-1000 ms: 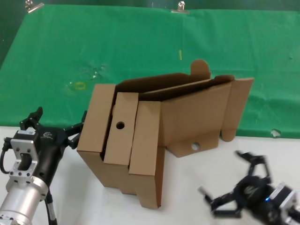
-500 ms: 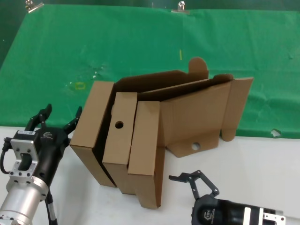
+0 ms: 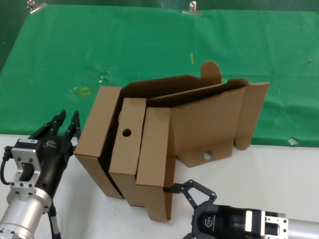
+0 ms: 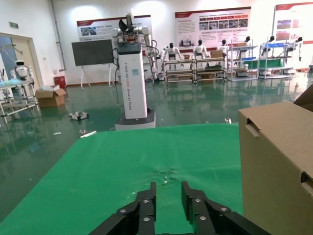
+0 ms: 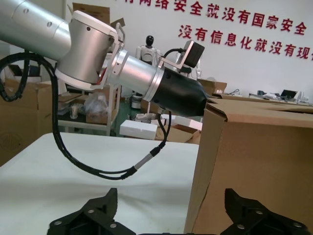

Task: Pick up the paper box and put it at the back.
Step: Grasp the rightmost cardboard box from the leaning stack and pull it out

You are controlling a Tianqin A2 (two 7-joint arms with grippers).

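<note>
Currently: paper box (image 3: 153,154) stands frontmost of three on table (image 3: 279,179). Right pincer (image 3: 192,191), spread wide, straddles its near edge; centre before clamping. Left pincer (image 3: 64,125) nearly together, idle beside stack.

A green cloth (image 3: 99,59) is spread over the far half of the white table (image 3: 279,179) and is held by two metal clips (image 3: 192,7) at 12 o'clock. A flat box with a round hole (image 3: 127,144) and a larger cardboard sheet with a rounded tab (image 3: 209,124) are seen leaning at the centre.
</note>
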